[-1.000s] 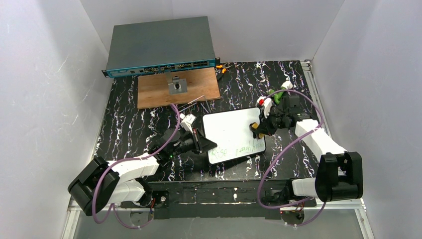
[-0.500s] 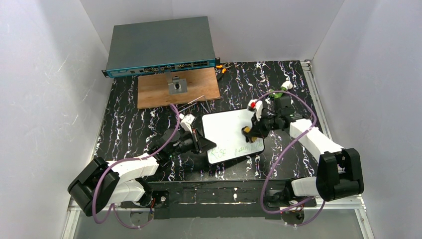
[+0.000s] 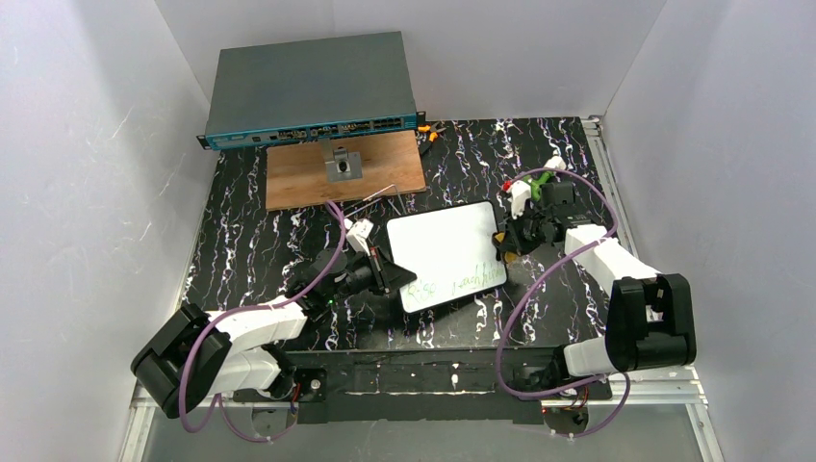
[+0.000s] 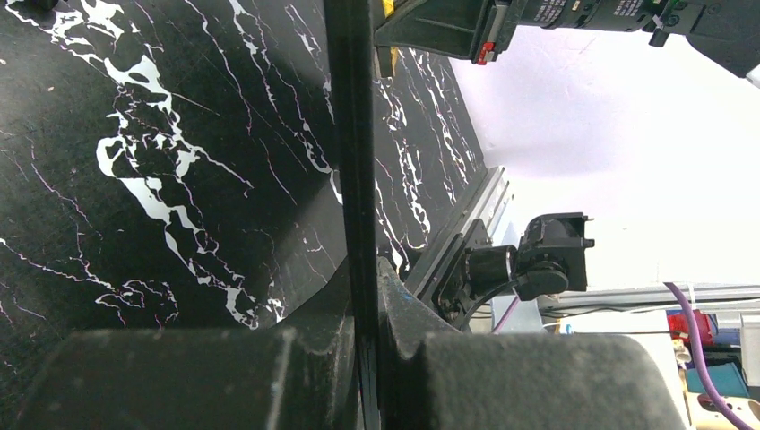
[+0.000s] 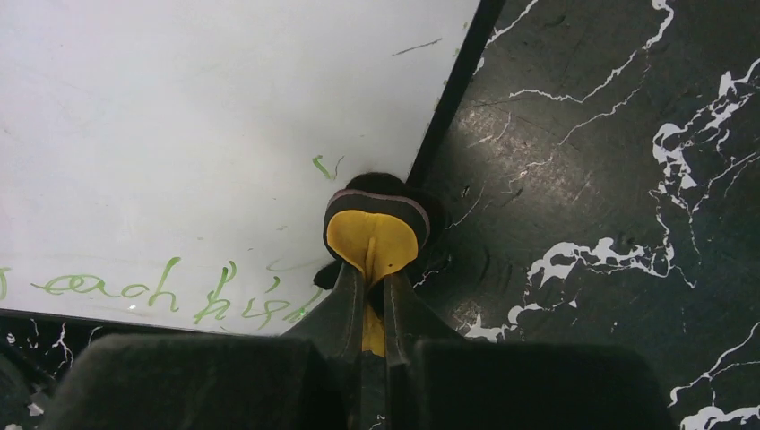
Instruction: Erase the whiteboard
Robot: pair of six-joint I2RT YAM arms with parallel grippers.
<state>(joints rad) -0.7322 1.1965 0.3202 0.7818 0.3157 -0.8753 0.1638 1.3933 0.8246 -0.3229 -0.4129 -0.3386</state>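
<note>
The whiteboard [image 3: 443, 248] lies tilted on the black marbled table, with green writing [image 3: 454, 280] along its near edge. My left gripper [image 3: 387, 275] is shut on the board's left rim; in the left wrist view the board [image 4: 349, 134] shows edge-on between the fingers [image 4: 399, 309]. My right gripper [image 3: 502, 243] is shut on a yellow-and-black eraser [image 5: 375, 235] that rests at the board's right rim. In the right wrist view the white surface [image 5: 179, 116] carries green words [image 5: 170, 291] to the eraser's left.
A grey network switch [image 3: 313, 91] stands at the back. A brown wooden panel [image 3: 385, 173] with a metal bracket [image 3: 342, 166] lies before it. Small orange tools [image 3: 428, 130] lie at the back centre. White walls close in on both sides.
My right gripper swept the eraser left onto the board, then back to the board's right rim. The board turned slightly and shifted left. The left gripper stayed on the rim.
</note>
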